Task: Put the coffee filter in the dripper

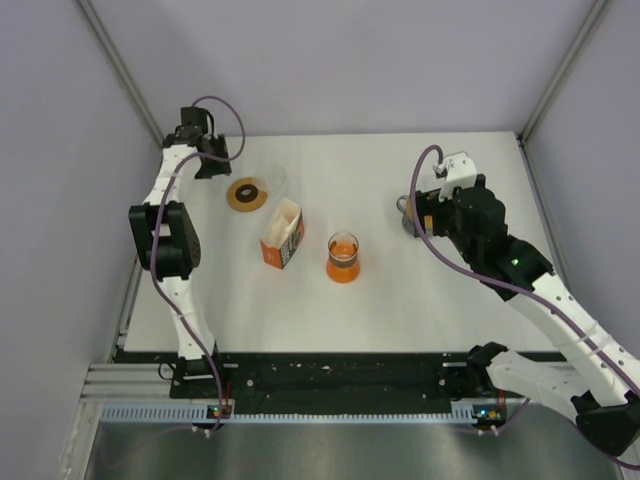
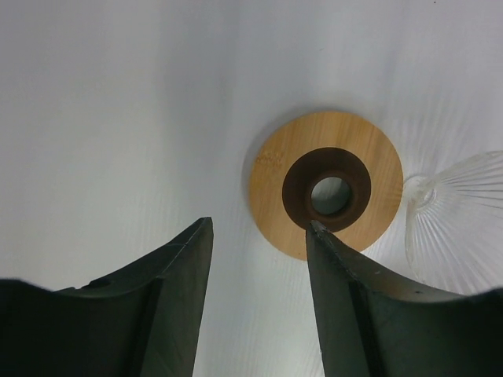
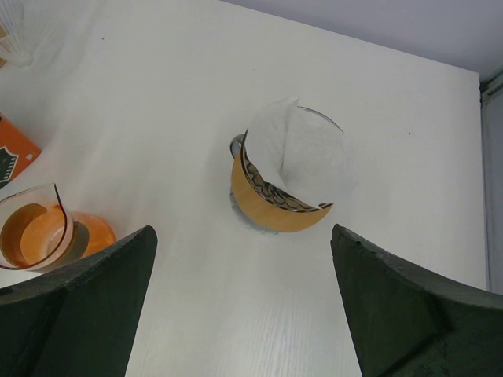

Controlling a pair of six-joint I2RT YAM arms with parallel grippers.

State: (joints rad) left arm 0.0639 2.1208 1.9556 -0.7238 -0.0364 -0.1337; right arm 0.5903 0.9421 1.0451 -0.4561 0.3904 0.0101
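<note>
A white paper coffee filter (image 3: 302,153) sits inside a small dripper with an amber band (image 3: 271,208) on the white table. My right gripper (image 3: 242,229) is open wide and empty, well above that dripper and not touching it. In the top view the dripper (image 1: 405,208) is mostly hidden by my right gripper (image 1: 414,214). My left gripper (image 2: 259,224) is open and empty at the far left (image 1: 210,163), next to a wooden ring (image 2: 326,184) and a clear ribbed glass cone (image 2: 464,216).
An orange filter box (image 1: 283,235) stands mid-table and shows at the right wrist view's left edge (image 3: 12,153). An orange glass carafe (image 1: 343,258) stands beside it (image 3: 35,232). The wooden ring (image 1: 246,194) lies at the back left. Enclosure walls surround the table.
</note>
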